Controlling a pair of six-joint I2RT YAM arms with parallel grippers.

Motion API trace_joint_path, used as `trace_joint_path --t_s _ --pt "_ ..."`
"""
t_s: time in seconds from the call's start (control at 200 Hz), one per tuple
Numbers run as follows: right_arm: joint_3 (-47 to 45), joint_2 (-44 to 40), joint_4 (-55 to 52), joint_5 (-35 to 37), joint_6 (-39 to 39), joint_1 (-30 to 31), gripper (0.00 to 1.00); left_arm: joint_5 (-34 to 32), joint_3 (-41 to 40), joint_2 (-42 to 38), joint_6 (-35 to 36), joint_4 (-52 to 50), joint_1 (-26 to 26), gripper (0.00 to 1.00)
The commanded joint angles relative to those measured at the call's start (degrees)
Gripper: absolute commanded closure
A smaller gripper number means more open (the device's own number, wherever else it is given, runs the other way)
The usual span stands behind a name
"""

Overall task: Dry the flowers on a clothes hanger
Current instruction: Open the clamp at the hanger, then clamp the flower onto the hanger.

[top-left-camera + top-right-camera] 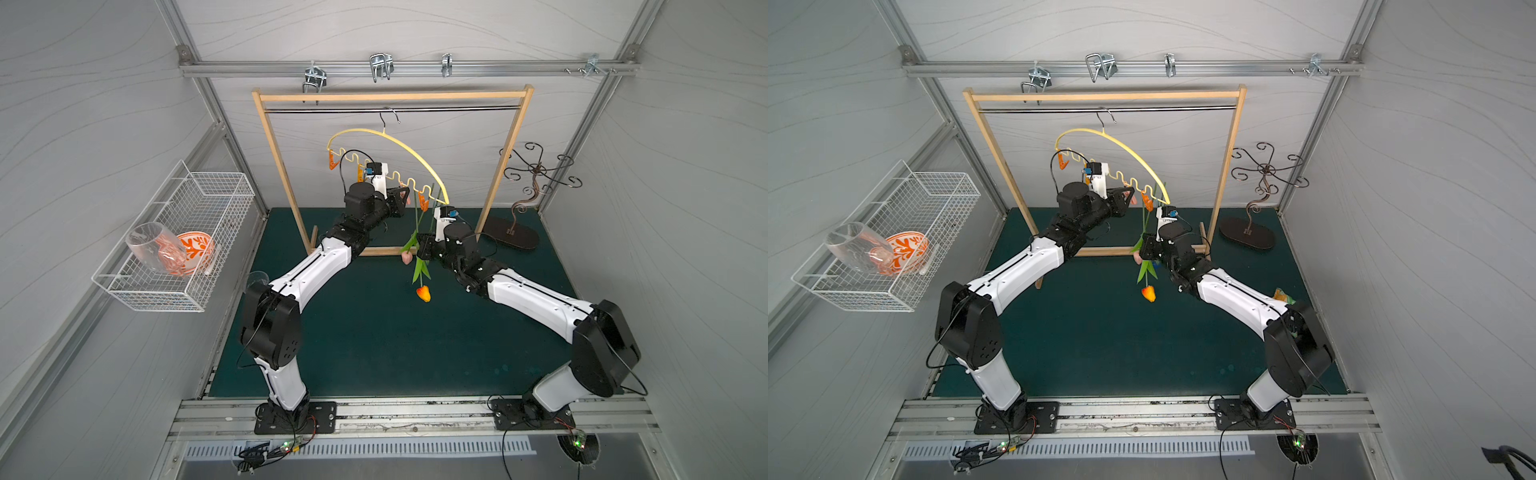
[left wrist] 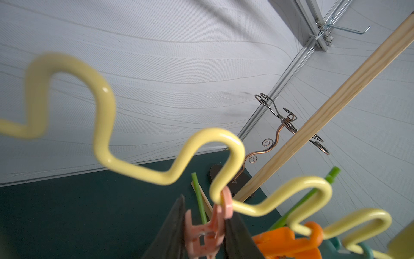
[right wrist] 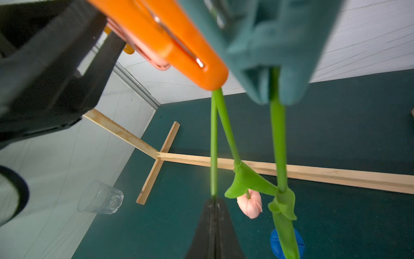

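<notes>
Nearest me, an orange-yellow artificial tulip head [image 1: 423, 293] dangled upside down above the table. Its thin green stem [image 3: 214, 145] ran up through the right tool [image 3: 214, 200], whose black fingers were pressed together on it. Just beyond, a pale pink tulip [image 3: 249, 205] hung head-down from an orange plastic clothespin [image 3: 161, 38], and a blue tulip [image 3: 275, 244] hung from a teal clothespin [image 3: 268, 44]. Both were close beside that tool.

The top of the held stem stood right beside a small pink clothespin [image 2: 203, 237]; whether it touched the pin I could not tell. The left tool [image 2: 205, 213] was clamped on that pin, one dark finger on each side. All three pins hung from the wavy lower bar of the pale yellow arched clothes hanger [image 2: 104, 107]. The hanger tilted, its right end lower, with its metal hook over the dark rail of a light wooden rack frame [image 1: 390, 97].

The table wore a dark green mat [image 1: 374, 353]. A clear glass tumbler [image 3: 100, 198] sat on it by the left arm. The rack's feet stood toward the back of the mat. To the right of the rack was a dark curly metal stand [image 1: 513, 237] on an oval base.

On the left wall a white wire basket [image 1: 199, 199] held a stemmed glass [image 1: 153, 245] and an orange-patterned dish [image 1: 197, 249]. Farthest off, grey panelled walls carried an aluminium rail with metal hooks [image 1: 380, 66].
</notes>
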Motion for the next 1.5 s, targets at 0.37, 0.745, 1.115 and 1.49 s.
trace_joint_path --t_s 0.37,0.745,1.115,1.49 --pt "8.18 3.1 1.47 -2.82 -1.47 0.14 1.0 1.75 2.07 -2.95 2.36 0.86 -0.14 0.72" --pt "10.16 4.92 1.74 -3.76 -2.33 0.17 1.0 2.07 2.21 -3.28 2.02 0.54 -0.16 0.73" --pt "6.2 2.57 4.96 -6.23 -5.12 0.77 1.0 1.55 1.76 -3.07 2.81 0.32 -0.15 0.73" --pt "5.93 2.14 5.78 -6.57 -5.85 1.17 1.0 1.68 1.94 -2.67 2.16 0.82 -0.14 0.73"
